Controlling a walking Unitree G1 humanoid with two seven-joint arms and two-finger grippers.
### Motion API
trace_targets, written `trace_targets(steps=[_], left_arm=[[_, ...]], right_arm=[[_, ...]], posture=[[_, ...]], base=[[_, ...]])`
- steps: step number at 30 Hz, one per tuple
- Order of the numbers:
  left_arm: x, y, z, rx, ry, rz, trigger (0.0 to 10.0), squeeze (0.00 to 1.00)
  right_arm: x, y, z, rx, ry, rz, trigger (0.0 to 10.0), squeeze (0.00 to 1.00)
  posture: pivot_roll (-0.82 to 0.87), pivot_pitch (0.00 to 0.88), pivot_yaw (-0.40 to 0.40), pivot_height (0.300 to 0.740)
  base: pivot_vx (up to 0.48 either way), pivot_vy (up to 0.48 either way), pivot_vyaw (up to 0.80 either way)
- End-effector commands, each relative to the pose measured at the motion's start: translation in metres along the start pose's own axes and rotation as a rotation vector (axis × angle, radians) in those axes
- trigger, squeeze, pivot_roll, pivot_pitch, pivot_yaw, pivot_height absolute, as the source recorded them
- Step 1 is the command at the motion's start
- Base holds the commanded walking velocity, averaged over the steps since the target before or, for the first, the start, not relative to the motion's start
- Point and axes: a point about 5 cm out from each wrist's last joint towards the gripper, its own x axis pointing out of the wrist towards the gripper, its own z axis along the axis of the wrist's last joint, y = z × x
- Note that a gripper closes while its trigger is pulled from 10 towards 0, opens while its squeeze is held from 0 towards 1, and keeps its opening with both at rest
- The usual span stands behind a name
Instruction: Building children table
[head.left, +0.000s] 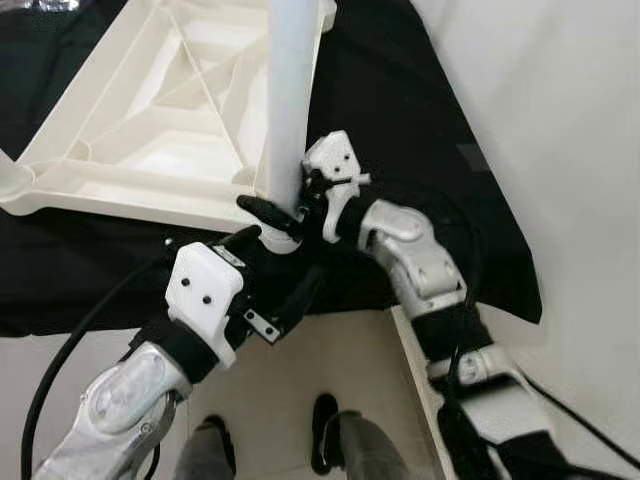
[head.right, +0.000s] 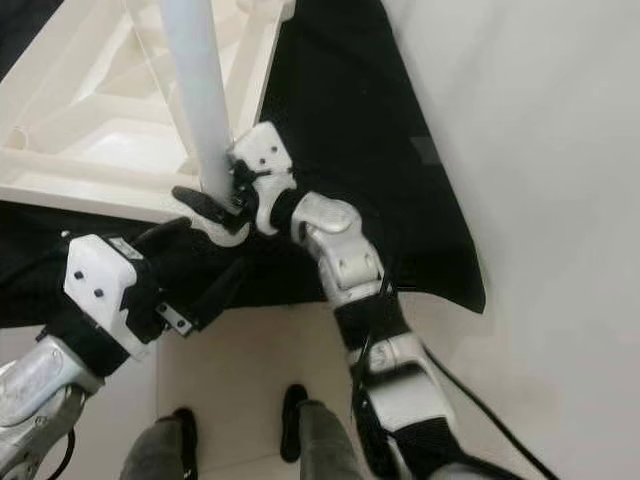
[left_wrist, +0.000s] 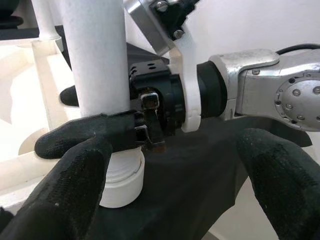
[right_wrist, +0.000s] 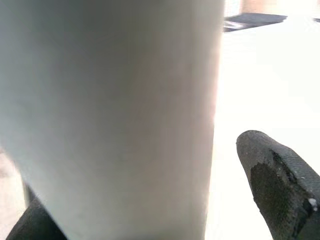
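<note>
A white table top lies upside down on a black cloth, its ribbed underside facing up. A white round leg stands upright in the near corner socket, with a ribbed white collar at its foot. My right gripper is shut on the leg just above that collar, one black finger wrapped across the front. My left gripper hangs open just in front of the corner, with both fingertips apart and holding nothing. The leg is pressed close in the right wrist view.
The cloth ends near me, and pale floor follows. A white board edge runs under my right arm. A black cable trails by my left arm. Two black shoes on grey legs stand at the bottom edge.
</note>
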Motion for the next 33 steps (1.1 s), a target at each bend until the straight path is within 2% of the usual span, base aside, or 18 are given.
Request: trace_targets(steps=[1,3,4,5,6,13,16,17,19,21,23,24,25,26,27,28,29,33], left_arm=[[-0.001,-0.003,-0.003,-0.008,0.016,-0.013,10.0,0.0],[-0.001,-0.003,-0.003,-0.008,0.017,-0.012,10.0,0.0],[-0.001,-0.003,-0.003,-0.008,0.018,-0.011,10.0,0.0],[-0.001,-0.003,-0.003,-0.008,0.018,-0.011,10.0,0.0],[-0.002,-0.003,-0.003,-0.007,0.018,-0.01,10.0,0.0],[-0.004,-0.002,-0.002,-0.005,0.023,-0.006,10.0,0.0],[-0.005,-0.002,-0.002,-0.005,0.028,-0.002,10.0,0.0],[-0.006,-0.002,-0.002,-0.008,0.032,-0.001,10.0,0.0],[-0.007,-0.001,-0.003,-0.011,0.034,-0.001,10.0,0.0],[-0.007,-0.002,-0.003,-0.015,0.036,-0.004,10.0,0.0],[-0.007,-0.002,-0.003,-0.015,0.036,-0.004,10.0,0.0],[-0.007,-0.002,-0.003,-0.017,0.036,-0.007,10.0,0.0],[-0.006,-0.003,-0.003,-0.018,0.037,-0.012,10.0,0.0],[-0.006,-0.003,-0.003,-0.018,0.037,-0.012,10.0,0.0],[-0.006,-0.003,-0.003,-0.019,0.037,-0.016,10.0,0.0],[-0.006,-0.003,-0.003,-0.019,0.037,-0.016,10.0,0.0],[-0.006,-0.003,-0.003,-0.02,0.037,-0.017,10.0,0.0],[-0.004,-0.002,-0.004,-0.018,0.035,-0.019,10.0,0.0]], right_arm=[[0.002,0.005,-0.005,0.015,0.001,0.044,10.0,0.0],[0.003,0.004,-0.004,0.042,-0.018,0.139,10.0,0.0],[0.004,0.002,-0.003,0.052,-0.029,0.158,3.5,0.0],[0.004,0.002,-0.003,0.052,-0.029,0.158,3.5,0.0],[0.005,-0.002,-0.002,0.06,-0.042,0.175,0.0,0.0],[0.003,-0.014,-0.003,0.042,-0.018,0.107,0.0,0.0],[-0.003,-0.025,-0.009,0.036,0.026,-0.016,0.0,0.0],[-0.014,-0.031,-0.02,0.059,0.061,-0.13,0.0,0.0],[-0.025,-0.029,-0.031,0.096,0.083,-0.211,0.0,0.0],[-0.034,-0.026,-0.044,0.145,0.122,-0.394,0.0,0.0],[-0.034,-0.026,-0.044,0.145,0.122,-0.394,0.0,0.0],[-0.043,-0.02,-0.056,0.167,0.185,-0.596,0.0,0.0],[-0.047,0.006,-0.07,0.206,0.232,-0.653,0.0,0.0],[-0.047,0.006,-0.07,0.206,0.232,-0.653,0.0,0.0],[-0.048,0.028,-0.077,0.247,0.257,-0.664,0.0,0.0],[-0.048,0.028,-0.077,0.247,0.257,-0.664,0.0,0.0],[-0.048,0.04,-0.079,0.275,0.256,-0.664,0.0,0.0],[-0.039,0.033,-0.071,0.254,0.221,-0.654,0.0,0.0]], posture=[[0.17,0.337,-0.124,0.74],[0.18,0.34,-0.124,0.74],[0.18,0.341,-0.122,0.74],[0.18,0.341,-0.122,0.74],[0.19,0.343,-0.121,0.74],[0.19,0.349,-0.12,0.74],[0.18,0.353,-0.119,0.74],[0.17,0.358,-0.117,0.74],[0.16,0.361,-0.114,0.74],[0.16,0.363,-0.114,0.74],[0.16,0.363,-0.114,0.74],[0.15,0.364,-0.114,0.74],[0.17,0.376,-0.112,0.74],[0.17,0.376,-0.112,0.74],[0.17,0.377,-0.11,0.74],[0.17,0.377,-0.11,0.74],[0.15,0.361,-0.104,0.74],[0.16,0.356,-0.106,0.74]], base=[[0.0,0.0,0.0],[0.0,0.0,0.0],[0.0,0.0,0.0],[0.0,0.0,0.0],[0.0,0.0,0.0],[0.0,0.0,0.0],[0.0,0.0,0.0],[0.0,0.0,0.0],[0.0,0.0,0.0],[0.0,0.0,0.0],[0.0,0.0,0.0],[0.0,0.0,0.0],[0.0,0.0,0.0],[0.0,0.0,0.0],[0.0,0.0,0.0],[0.0,0.0,0.0],[0.0,0.0,0.0],[0.0,0.0,0.0]])
